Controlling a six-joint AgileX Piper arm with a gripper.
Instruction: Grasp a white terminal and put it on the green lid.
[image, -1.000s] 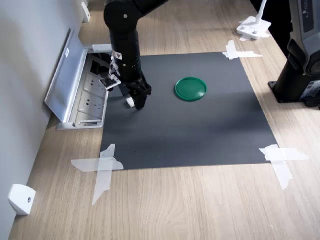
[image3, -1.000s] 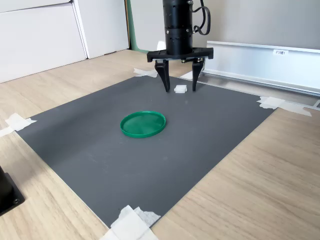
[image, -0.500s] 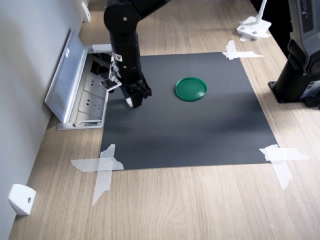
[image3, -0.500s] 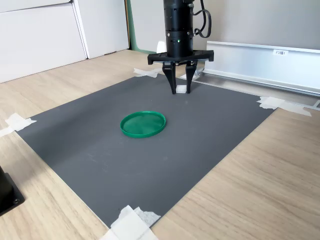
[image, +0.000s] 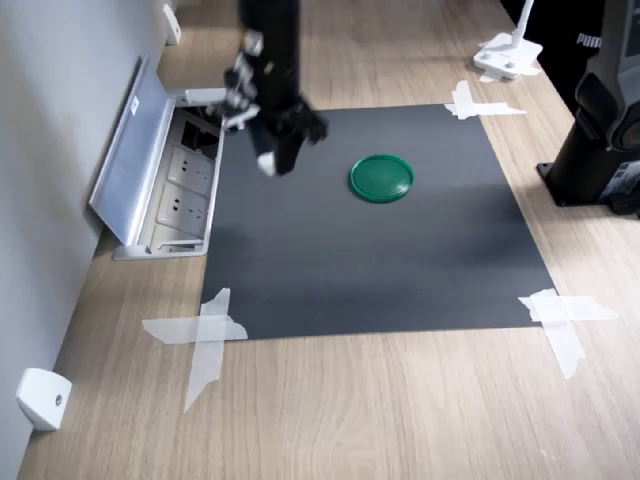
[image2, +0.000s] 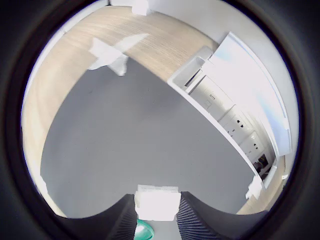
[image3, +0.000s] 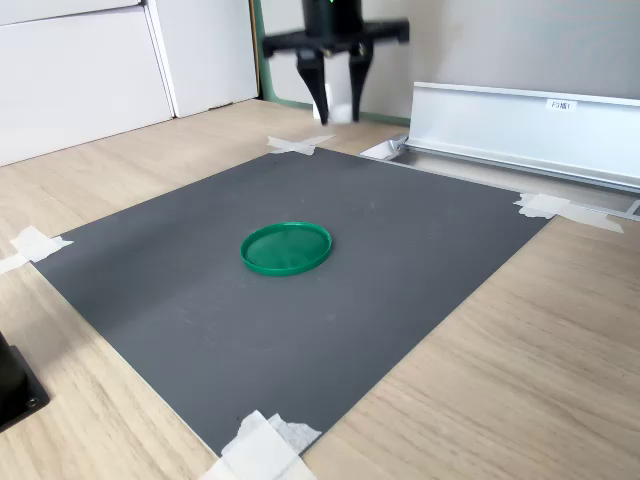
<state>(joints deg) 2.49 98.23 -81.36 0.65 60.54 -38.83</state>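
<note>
In both exterior views the arm is motion-blurred and cut off by the top edge. In the wrist view, the fingers hide most of the green lid, leaving a sliver beside the white terminal

Black arm, white label; black hand, ribbed fingers.

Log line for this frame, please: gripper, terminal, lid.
gripper: shut on white terminal, raised above mat | green lid: on black mat, nothing on it | placement: not yet done
</note>
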